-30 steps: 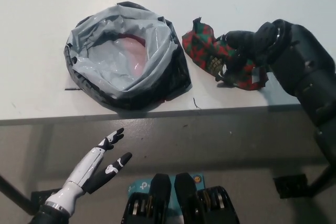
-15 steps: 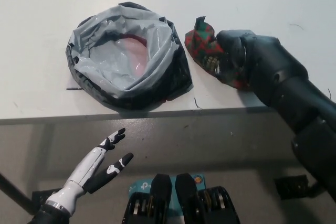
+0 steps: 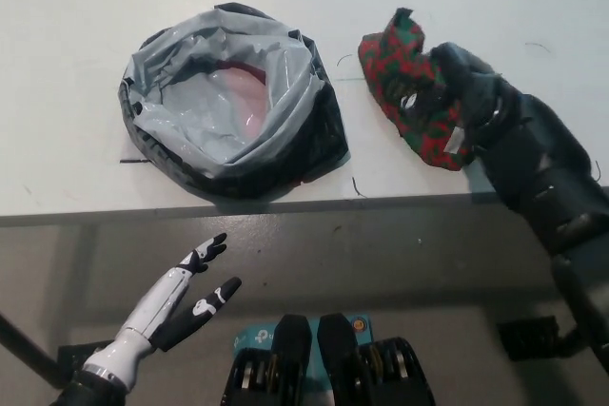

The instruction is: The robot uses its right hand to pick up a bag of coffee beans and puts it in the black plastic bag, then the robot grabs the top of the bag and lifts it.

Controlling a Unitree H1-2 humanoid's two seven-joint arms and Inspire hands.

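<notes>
The coffee bean bag (image 3: pixel 409 92), red and green patterned, is tilted up off the white table (image 3: pixel 76 64) at the right, held in my black right hand (image 3: pixel 466 97), which is shut on its right side. The black plastic bag (image 3: pixel 228 102) lies open on the table to the left of it, its grey lining rolled outward and something pinkish showing at the bottom. A gap of bare table separates the two. My white left hand (image 3: pixel 186 297) rests below the table edge at the lower left, fingers spread, holding nothing.
The table's front edge (image 3: pixel 285 211) runs across the middle of the view, with dark floor below it. A small black mark (image 3: pixel 133 161) lies on the table left of the plastic bag.
My right hand has rotated and raised the coffee bag off the table, shifting it slightly up and right. The plastic bag and the left hand have stayed where they were.
</notes>
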